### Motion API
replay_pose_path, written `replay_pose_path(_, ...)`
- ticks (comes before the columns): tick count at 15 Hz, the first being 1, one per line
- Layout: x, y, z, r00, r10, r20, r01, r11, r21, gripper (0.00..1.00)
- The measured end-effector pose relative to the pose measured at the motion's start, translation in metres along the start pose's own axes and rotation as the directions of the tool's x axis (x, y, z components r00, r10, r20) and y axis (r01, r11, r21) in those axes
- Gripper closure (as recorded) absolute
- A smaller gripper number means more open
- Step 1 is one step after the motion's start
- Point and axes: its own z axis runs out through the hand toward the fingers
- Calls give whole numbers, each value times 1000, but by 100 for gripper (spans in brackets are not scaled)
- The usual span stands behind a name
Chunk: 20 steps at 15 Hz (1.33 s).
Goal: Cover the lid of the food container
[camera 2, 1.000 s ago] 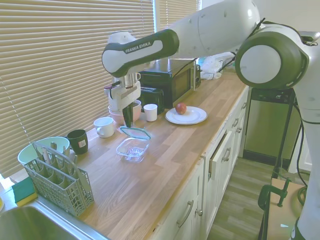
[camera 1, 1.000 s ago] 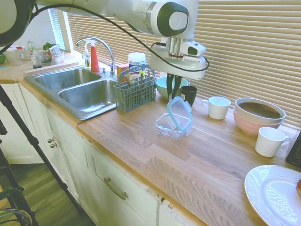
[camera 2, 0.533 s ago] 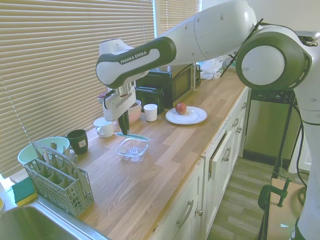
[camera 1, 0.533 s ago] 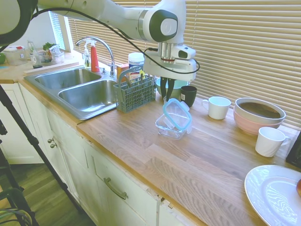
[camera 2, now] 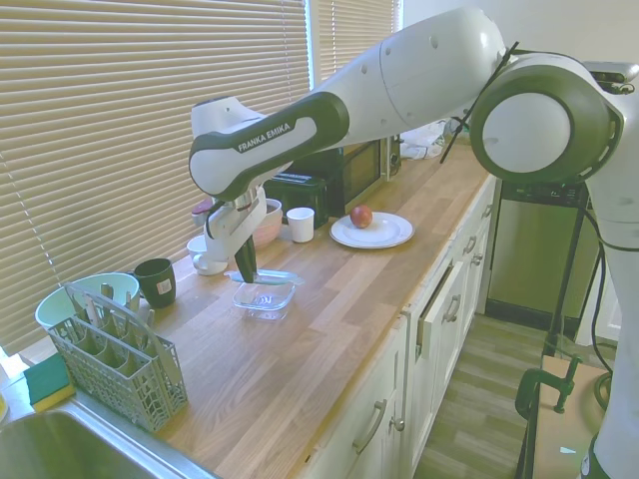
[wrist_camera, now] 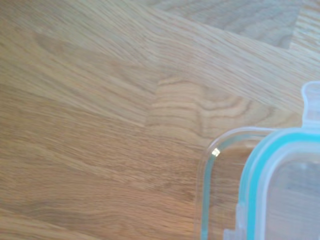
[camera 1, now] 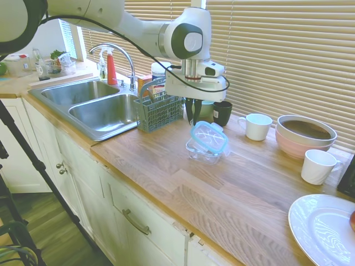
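Teal-rimmed lid [camera 1: 209, 137] pinched at its edge between nearly closed fingers of the gripper [camera 1: 193, 117] — held almost flat, slightly tilted. Directly below gripper and lid, food container [camera 1: 204, 151] on wooden counter [camera 1: 166, 166] — lid offset over its rim, not seated.

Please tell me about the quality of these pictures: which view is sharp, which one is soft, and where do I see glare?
First exterior view: sharp, bright daylight through the blinds, glare on the white plate and the sink. Second exterior view: wide-angle, with slightly soft edges. Wrist view: soft focus; the lid and the food container show blurred edges, with one small glint on the container's rim.
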Motion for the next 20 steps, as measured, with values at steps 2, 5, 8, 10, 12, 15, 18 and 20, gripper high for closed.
replay_pose_path(2,-2,-3,5,1000,-8,-1,8,1000,-3,100)
replay_pose_path(5,-4,-6,18,1000,-14,2,14,1000,-6,100)
replay_pose_path(8,-1,-8,32,1000,-15,5,15,1000,-9,100)
replay_pose_path(10,0,-9,38,1000,-15,5,16,1000,-10,100)
replay_pose_path(12,1,-9,43,1000,-15,8,15,1000,-12,100)
replay_pose_path(15,3,-7,47,1000,-12,3,12,1000,-10,100)
replay_pose_path(18,5,-4,48,1000,-9,-3,9,1000,-7,100)
replay_pose_path(20,6,-3,48,1000,-6,-6,6,1000,-5,0)
